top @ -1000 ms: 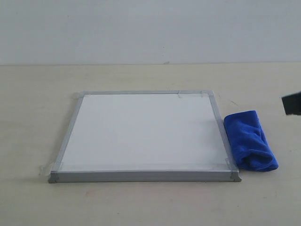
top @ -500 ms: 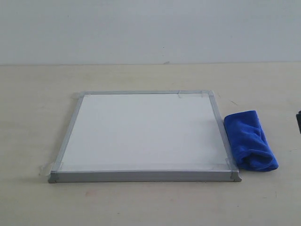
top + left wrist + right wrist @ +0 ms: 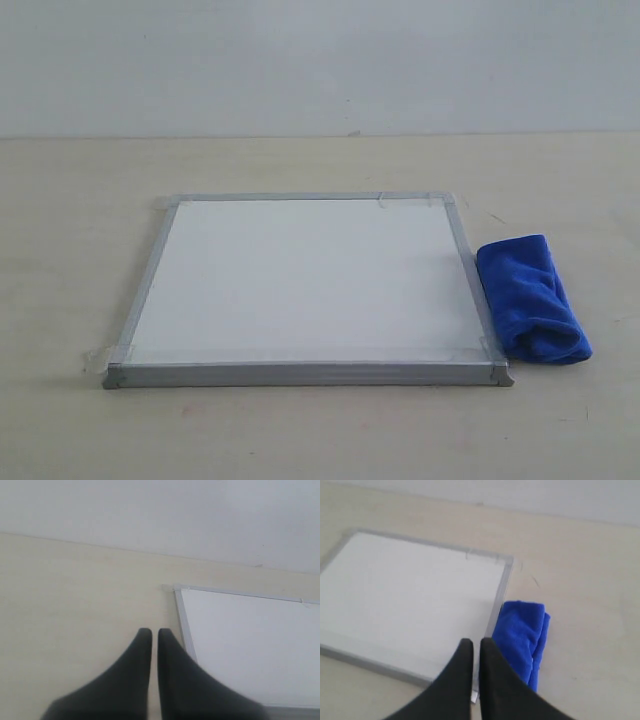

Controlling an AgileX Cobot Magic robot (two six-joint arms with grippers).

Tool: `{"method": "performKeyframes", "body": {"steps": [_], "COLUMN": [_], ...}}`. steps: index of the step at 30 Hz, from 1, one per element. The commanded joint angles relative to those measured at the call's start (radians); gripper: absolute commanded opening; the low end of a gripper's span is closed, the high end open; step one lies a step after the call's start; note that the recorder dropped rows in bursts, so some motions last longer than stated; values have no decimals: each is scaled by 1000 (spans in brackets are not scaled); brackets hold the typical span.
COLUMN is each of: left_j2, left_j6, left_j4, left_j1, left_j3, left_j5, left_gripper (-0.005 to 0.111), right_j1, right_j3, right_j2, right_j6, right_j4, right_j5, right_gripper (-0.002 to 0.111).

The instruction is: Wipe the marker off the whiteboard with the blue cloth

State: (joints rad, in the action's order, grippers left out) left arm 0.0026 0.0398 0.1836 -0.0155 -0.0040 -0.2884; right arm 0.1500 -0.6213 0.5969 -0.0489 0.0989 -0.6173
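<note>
cloth [image 3: 530, 298]: I see it folded on the table [image 3: 80, 200], at 3 o'clock of the board, just beside its frame.
board [image 3: 300, 290]: flat, mid-table; the surface reads plain white to me.
right gripper [image 3: 475, 642]: fingers fully shut, holding nothing; hangs over the board's edge next to the cloth.
left gripper [image 3: 151, 632]: fingers nearly together with only a thin slit, nothing held, held back from the board, out of the fixed camera's view.

No readable text, labels, brands, numbers or signs in any view, whiteboard [image 3: 300, 280] surface blank, cloth [image 3: 530, 298] unmarked, table [image 3: 300, 430] unmarked.
</note>
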Motion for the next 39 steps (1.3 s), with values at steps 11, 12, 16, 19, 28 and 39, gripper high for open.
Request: {"method": "performKeyframes", "body": {"steps": [11, 12, 16, 19, 28, 39], "left_j2": [-3, -3, -3, -3, -3, -3], "left_j6": [6, 6, 6, 6, 6, 6], "left_j4": [-3, -3, -3, -3, -3, -3], "left_j1": [-3, -3, -3, -3, -3, -3], "left_j3": [4, 4, 4, 4, 4, 4], "left_j5": [-1, -1, -1, -1, -1, -1], "left_gripper": [4, 4, 4, 4, 4, 4], "right_j1": [0, 0, -2, -7, -122, -120], "right_j3": [621, 621, 621, 621, 621, 621], "right_j2": [-455, -486, -573, -597, -597, -597], "right_j6": [34, 31, 12, 14, 40, 40], "right_j4": [0, -4, -29, -31, -32, -31], "right_j5": [506, 521, 393, 287, 283, 283], "right_gripper": [0, 0, 0, 0, 0, 0]}}
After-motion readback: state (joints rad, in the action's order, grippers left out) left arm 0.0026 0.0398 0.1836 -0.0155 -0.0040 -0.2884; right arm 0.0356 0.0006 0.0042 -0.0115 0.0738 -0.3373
